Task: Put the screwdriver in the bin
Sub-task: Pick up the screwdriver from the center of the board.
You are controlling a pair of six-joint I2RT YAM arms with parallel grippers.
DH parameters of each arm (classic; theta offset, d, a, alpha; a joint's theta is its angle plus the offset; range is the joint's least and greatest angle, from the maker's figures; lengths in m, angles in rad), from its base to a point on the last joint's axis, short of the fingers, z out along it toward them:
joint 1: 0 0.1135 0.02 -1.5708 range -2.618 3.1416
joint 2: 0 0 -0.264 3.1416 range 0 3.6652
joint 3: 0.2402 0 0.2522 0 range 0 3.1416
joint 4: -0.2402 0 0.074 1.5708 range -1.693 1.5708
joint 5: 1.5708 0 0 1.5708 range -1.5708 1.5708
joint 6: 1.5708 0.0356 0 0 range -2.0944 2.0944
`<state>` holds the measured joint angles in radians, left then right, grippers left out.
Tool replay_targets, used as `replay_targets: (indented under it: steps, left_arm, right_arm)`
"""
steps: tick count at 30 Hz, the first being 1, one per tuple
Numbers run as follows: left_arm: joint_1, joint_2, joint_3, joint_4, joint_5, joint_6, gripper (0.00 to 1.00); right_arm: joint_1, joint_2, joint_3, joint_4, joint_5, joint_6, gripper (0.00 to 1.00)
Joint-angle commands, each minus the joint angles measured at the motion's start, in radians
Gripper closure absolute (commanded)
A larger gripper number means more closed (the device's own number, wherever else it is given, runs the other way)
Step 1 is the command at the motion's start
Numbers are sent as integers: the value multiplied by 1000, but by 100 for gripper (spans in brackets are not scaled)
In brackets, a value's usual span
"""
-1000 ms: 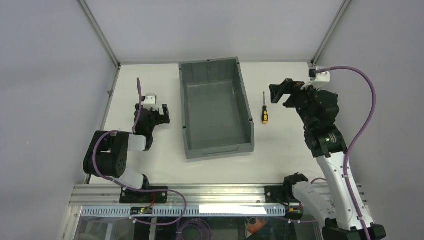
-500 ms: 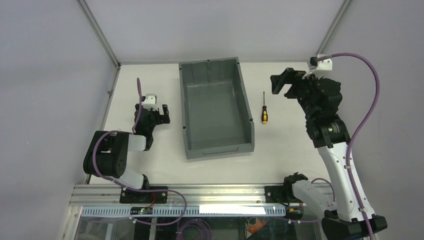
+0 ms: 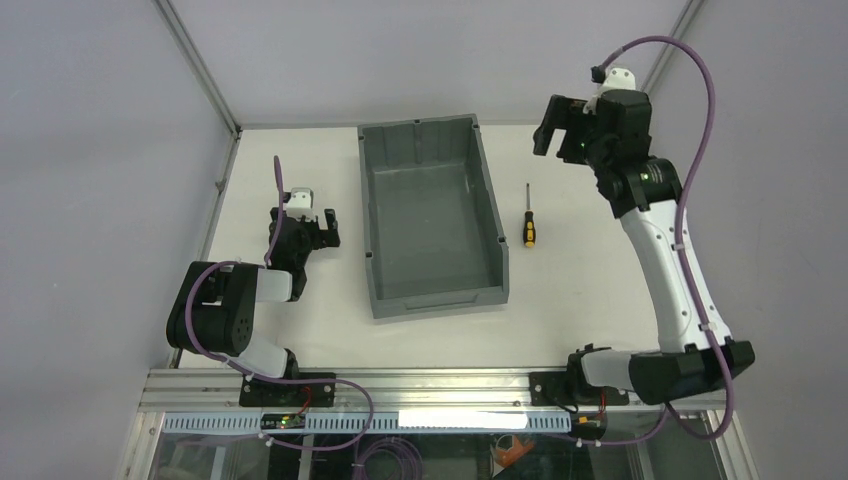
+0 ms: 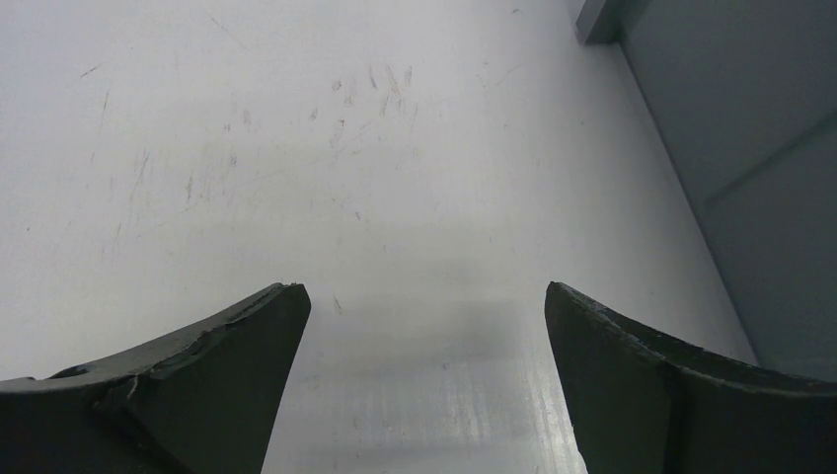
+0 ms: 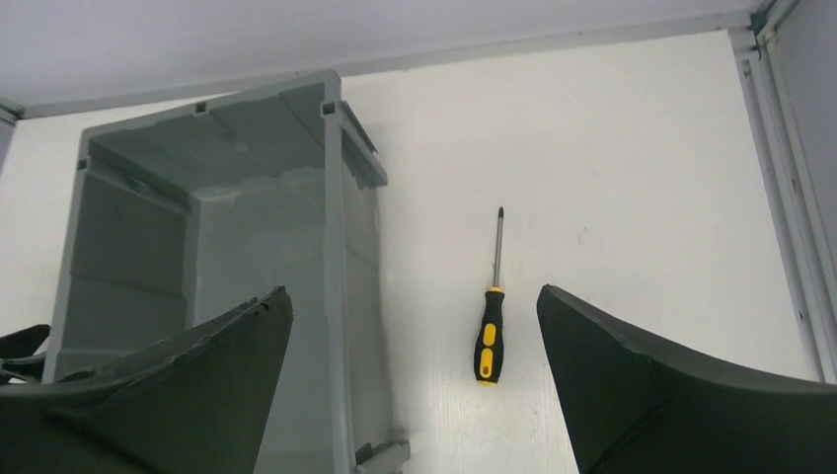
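The screwdriver [image 3: 529, 226], with a yellow and black handle, lies on the white table just right of the grey bin [image 3: 497, 230], shaft pointing to the far side. In the right wrist view the screwdriver [image 5: 489, 334] lies below and between my open fingers, with the bin [image 5: 336, 286] to its left. My right gripper [image 3: 562, 132] is open and empty, held high above the table beyond the screwdriver. My left gripper [image 3: 305, 228] is open and empty, low over the table left of the bin. The bin is empty inside.
Metal frame posts [image 3: 205, 75] and grey walls enclose the table on the left, far and right sides. In the left wrist view the bin's outer wall [image 4: 750, 148] stands close on the right of the left gripper [image 4: 424, 288].
My right arm has stretched up and moved toward the far side, carrying its open gripper higher and farther from the screwdriver. The left arm, the bin and the screwdriver have not moved.
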<state>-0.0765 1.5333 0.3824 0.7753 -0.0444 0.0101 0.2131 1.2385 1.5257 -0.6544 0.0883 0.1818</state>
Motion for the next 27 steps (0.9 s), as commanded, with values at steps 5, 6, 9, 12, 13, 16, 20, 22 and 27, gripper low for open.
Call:
replay_targets:
  steps: [5,6,9,12,13,16,20,22,27]
  left_arm:
    - [11,-29,1,28,15,-8,1]
    - [11,-29,1,27,15,-7,1]
    - [11,-29,1,27,15,-7,1]
    - [11,-29,1,28,15,-8,1]
    - [11,-29,1,28,15,-8,1]
    - [11,-29,1,27,16,-8,1]
    - [11,-29,1,28,15,-8,1]
    - [11,-29,1,27,15,-8,1]
    - [10,-29,1,27,15,-7,1]
  right_arm:
    - [-3,225,225,-245,34,17,1]
    - [-4,249,240,-264,34,21,1]
    - [-9,319,279,-317,36,34,1]
    - [-15,383,303,-356,29,45,1]
    - [-17,401,305,-366,26,49,1]
    - [-26,445,303,-381,14,55,2]
    - [-37,498,280,-384,-2,63,3]
    - [-44,518,260,-375,-12,67,3]
    - [-55,561,195,-341,-42,78,6]
